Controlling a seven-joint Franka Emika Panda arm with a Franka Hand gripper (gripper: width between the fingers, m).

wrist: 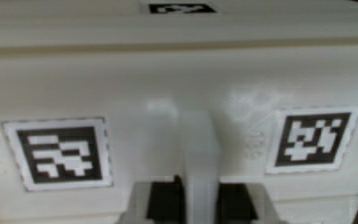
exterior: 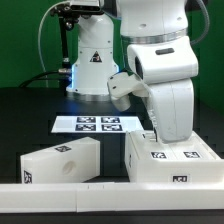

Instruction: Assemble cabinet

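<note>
On the exterior view's left, a loose cabinet part [exterior: 60, 162], a long white block with a marker tag on its end, lies on the black table [exterior: 30, 120] just behind the low white rail [exterior: 90, 203], apart from everything else. Toward the middle, the marker board [exterior: 97, 124] lies flat in front of the white robot base [exterior: 90, 65]. On the exterior view's right stands the larger cabinet body [exterior: 170, 165], a boxy white piece with tags on its top and front, and the arm [exterior: 165, 95] reaches down right over its rear edge. The arm's own bulk hides the gripper there. The wrist view is filled at close range by a white tagged face [wrist: 176, 90] with two marker tags [wrist: 57, 152], and the jaws are nearly closed, most likely on a part. I judge the assembly to be at a late stage, with both doors already in the cabinet body, but the loose part and that body are still unjoined, and bringing them together remains to be done.
</note>
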